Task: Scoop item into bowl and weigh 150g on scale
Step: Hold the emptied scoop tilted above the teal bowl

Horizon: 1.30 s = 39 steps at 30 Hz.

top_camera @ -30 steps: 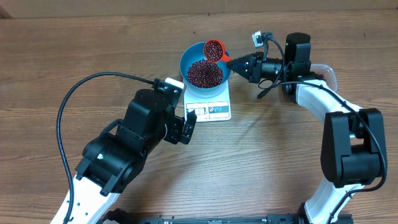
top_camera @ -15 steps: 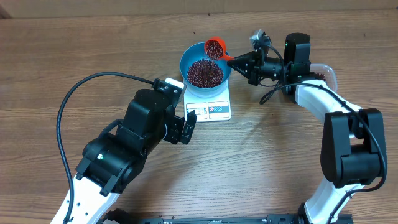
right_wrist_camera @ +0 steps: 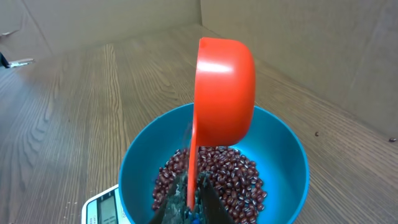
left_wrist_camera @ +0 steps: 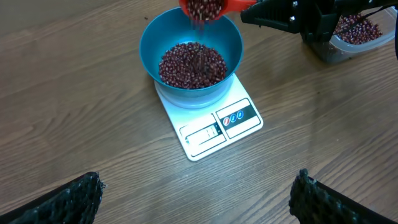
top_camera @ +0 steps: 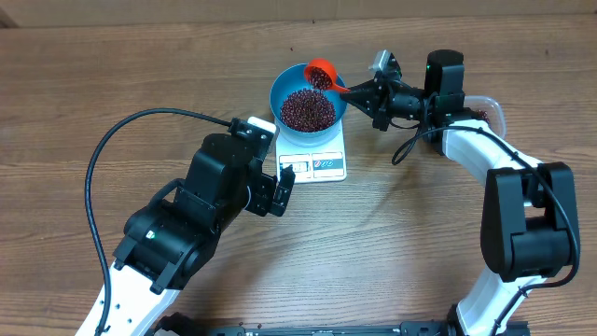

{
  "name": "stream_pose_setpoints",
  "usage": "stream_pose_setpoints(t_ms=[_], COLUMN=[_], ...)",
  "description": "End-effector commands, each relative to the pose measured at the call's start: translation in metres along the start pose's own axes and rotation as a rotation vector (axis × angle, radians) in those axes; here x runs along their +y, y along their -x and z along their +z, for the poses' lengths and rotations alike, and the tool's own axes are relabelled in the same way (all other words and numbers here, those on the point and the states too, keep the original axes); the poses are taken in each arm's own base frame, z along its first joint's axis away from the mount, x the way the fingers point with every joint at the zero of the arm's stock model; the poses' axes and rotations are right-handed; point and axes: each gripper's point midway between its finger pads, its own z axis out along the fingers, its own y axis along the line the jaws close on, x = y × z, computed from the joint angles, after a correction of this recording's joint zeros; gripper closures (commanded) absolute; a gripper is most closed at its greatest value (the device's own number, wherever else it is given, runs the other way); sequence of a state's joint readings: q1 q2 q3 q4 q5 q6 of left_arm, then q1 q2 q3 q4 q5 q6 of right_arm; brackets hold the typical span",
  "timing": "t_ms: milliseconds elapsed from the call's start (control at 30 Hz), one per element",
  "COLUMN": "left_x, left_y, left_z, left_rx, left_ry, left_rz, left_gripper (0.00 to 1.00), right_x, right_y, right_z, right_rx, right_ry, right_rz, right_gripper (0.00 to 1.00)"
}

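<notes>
Since loose glossy beans (left_wrist_camera: 191,64) roll from any grip, the right pincer (right_wrist_camera: 189,208) pinches the scoop (right_wrist_camera: 224,93), seemingly at its handle; the left pincer (left_wrist_camera: 196,202) is spread.

count of items on table (top_camera: 93,84): one table.
arms: two, left arm (top_camera: 187,224) and right arm (top_camera: 508,187).
grippers: two, left gripper (top_camera: 285,187) and right gripper (top_camera: 360,91).
bowl (left_wrist_camera: 149,46): one, blue.
scale (left_wrist_camera: 211,134): one, white, with one display (left_wrist_camera: 200,132).
scoop (right_wrist_camera: 224,87): one, red-orange.
tub (left_wrist_camera: 339,55): one, clear.
beans (left_wrist_camera: 189,65): too many to count; seen in two containers, bowl and tub, plus some in the scoop.
</notes>
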<state>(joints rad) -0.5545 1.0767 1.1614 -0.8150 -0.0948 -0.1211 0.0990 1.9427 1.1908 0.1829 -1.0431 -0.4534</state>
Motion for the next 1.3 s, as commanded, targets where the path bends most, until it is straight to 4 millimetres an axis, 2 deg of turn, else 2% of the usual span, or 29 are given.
stream_pose_setpoints(t_ms=[0, 1033, 1133, 1267], left_x=[0.0032, 0.0032, 0.0032, 0.0032], left_y=[0.0054, 0.0054, 0.0054, 0.0054], left_z=[-0.0017, -0.0017, -0.0017, -0.0017], left_rx=[-0.014, -0.014, -0.014, -0.014], left_ry=[0.014, 0.014, 0.014, 0.014], left_rz=[-0.007, -0.007, -0.007, -0.007], left_gripper=[0.01, 0.0, 0.01, 0.0], right_x=[0.0011, 0.0016, 0.0019, -0.0016], right_y=[0.0015, 0.0003, -0.0003, -0.0015], right_z=[0.0021, 0.0021, 0.0021, 0.0021], right_rx=[-0.003, 0.001, 0.002, 0.011], right_ry=[0.007, 0.009, 0.01, -0.009], right_rz=[-0.033, -0.027, -0.066, -0.215], right_gripper=[0.96, 0.96, 0.96, 0.96])
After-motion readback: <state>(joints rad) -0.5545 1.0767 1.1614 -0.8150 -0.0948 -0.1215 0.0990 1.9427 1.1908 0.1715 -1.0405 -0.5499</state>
